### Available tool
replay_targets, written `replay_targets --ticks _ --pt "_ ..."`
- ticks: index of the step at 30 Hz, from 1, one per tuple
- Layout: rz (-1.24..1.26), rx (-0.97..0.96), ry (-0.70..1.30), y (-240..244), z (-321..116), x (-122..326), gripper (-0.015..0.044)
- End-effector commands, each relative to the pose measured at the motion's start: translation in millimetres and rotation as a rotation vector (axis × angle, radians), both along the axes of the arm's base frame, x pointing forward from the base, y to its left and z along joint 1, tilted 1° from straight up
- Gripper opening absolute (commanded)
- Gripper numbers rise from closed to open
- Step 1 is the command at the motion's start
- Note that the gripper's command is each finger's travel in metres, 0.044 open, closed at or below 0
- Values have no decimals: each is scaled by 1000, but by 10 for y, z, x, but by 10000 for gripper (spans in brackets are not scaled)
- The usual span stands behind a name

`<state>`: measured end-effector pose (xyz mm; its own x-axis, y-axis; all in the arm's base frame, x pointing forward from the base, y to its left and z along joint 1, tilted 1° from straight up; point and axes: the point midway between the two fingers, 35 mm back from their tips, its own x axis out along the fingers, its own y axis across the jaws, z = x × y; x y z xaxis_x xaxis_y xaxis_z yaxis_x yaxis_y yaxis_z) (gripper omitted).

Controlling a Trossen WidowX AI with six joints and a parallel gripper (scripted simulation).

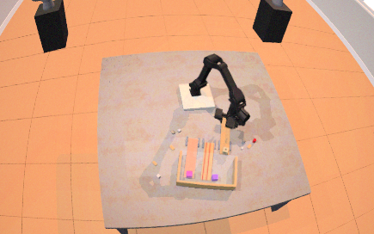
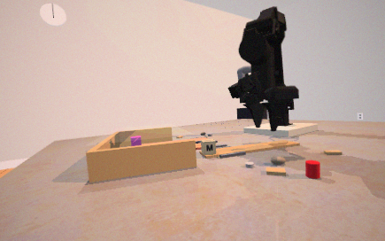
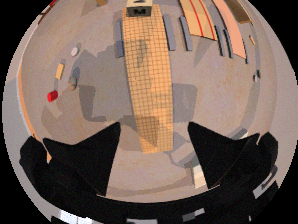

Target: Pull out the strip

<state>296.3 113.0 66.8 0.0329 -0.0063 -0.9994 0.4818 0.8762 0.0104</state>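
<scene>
1. The tan gridded wooden strip (image 3: 148, 83) lies pulled clear of the open wooden tray (image 2: 142, 159), its near end below the black parallel-jaw gripper (image 2: 268, 121), whose jaws stand spread with nothing between them.
2. The small cube labelled M (image 2: 208, 147) sits on the strip's far end, just outside the tray wall.
3. Judged next: travel along the strip, centre over the cube, descend squarely, and close on its side faces.
4. The cube's label is readable in the wrist view; the other strips in the tray are hard to make out.

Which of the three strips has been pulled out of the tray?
The tan gridded strip, the rightmost seen from above. It lies almost wholly outside the tray, carrying the M cube; the pink strip and striped strip still reach inside.
</scene>
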Motion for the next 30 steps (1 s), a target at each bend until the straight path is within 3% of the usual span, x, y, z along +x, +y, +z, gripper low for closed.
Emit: replay_targets --ticks 1,30 --pt "2 1 -1 -51 25 142 440" --pt "2 -2 -8 -439 188 1127 440"
